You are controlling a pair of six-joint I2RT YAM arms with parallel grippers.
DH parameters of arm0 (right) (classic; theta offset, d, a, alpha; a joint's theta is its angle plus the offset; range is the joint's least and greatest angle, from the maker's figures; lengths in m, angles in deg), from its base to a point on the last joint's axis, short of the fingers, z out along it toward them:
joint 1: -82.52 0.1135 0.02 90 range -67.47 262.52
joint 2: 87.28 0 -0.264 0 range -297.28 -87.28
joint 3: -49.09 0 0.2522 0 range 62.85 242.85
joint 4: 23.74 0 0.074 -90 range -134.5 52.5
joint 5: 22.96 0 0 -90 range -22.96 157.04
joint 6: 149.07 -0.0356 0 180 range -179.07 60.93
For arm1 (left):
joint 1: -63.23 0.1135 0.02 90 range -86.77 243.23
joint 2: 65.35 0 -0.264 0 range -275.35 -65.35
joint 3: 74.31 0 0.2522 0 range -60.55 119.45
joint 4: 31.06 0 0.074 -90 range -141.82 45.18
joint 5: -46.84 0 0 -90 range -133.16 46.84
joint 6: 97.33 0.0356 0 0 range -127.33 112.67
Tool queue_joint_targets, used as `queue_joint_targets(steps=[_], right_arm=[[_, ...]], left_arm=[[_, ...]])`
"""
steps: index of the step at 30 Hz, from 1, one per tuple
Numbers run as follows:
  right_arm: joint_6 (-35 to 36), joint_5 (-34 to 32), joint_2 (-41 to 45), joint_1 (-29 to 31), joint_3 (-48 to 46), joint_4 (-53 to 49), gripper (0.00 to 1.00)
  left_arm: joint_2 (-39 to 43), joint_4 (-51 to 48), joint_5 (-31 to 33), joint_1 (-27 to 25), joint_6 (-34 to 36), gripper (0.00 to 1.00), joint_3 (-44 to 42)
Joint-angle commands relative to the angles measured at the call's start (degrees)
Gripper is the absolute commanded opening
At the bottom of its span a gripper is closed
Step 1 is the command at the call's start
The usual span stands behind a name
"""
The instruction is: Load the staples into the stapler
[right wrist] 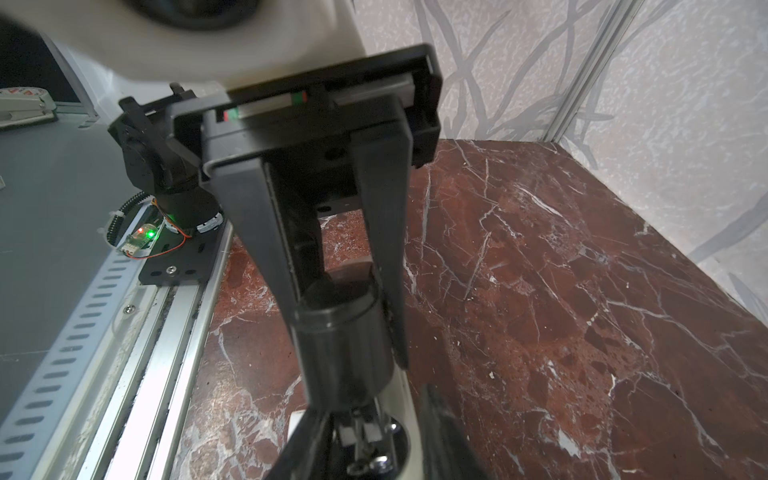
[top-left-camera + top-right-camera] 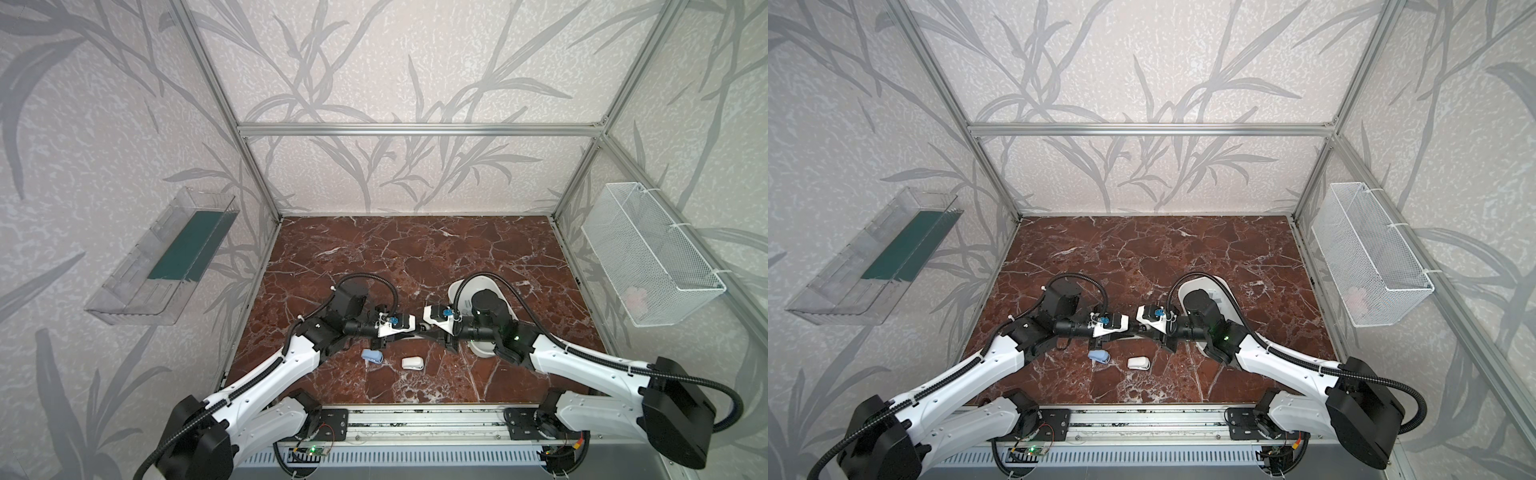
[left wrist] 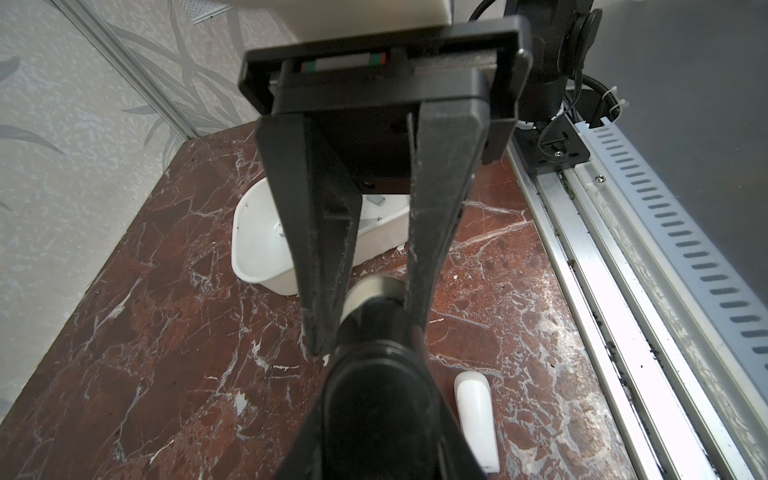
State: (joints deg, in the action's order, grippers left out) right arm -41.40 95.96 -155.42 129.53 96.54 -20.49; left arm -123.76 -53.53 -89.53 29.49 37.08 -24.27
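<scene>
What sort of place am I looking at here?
Probably a robot test booth: an aluminium frame with leaf-wallpaper panels boxes in a marble-look tabletop, and two robot arms are mounted on a rail along its front.

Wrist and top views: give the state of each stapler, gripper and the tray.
Black stapler: held between both grippers.
Left gripper: shut on the black stapler.
Right gripper: jaws flank it; grip unclear.
Blue stapler: lying loose on table.
White stapler: closed, lying loose.
White tray: holds staples.
</scene>
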Motion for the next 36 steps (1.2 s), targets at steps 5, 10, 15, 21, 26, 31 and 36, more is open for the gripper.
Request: queue_joint_targets(steps=[5, 10, 15, 21, 26, 31, 36], right_arm=[[-0.11, -1.74, -1.39, -0.42, -0.05, -4.56, 0.31], [-2.27, 2.91, -1.94, -0.42, 0.05, -1.25, 0.34], [-4.19, 6.92, -5.03, -0.17, 2.0, 1.0, 0.34], [-4.37, 5.32, -7.45, 0.44, 3.79, 0.34, 0.28], [-4.53, 2.8, -6.46, 0.46, 2.37, 1.64, 0.16], [-6.89, -0.52, -4.76, 0.46, -0.6, 3.59, 0.05], [-10.98, -4.37, -2.13, 0.55, -5.74, 7.5, 0.0]], left_arm=[[2.19, 4.13, -6.23, -0.36, 2.44, 0.0, 1.48], [1.18, 5.16, -7.05, -0.36, 2.19, 0.0, 1.69], [0.06, 5.55, -7.24, -0.36, 2.1, 0.0, 2.14], [0.53, 5.37, -6.98, -0.29, 2.22, 0.0, 2.04], [0.58, 5.33, -6.51, 0.03, 2.4, 0.0, 1.91], [0.53, 5.33, -7.2, 1.94, 2.14, 0.0, 1.78], [0.8, 9.7, -9.41, 3.69, 0.04, 0.0, 0.2]])
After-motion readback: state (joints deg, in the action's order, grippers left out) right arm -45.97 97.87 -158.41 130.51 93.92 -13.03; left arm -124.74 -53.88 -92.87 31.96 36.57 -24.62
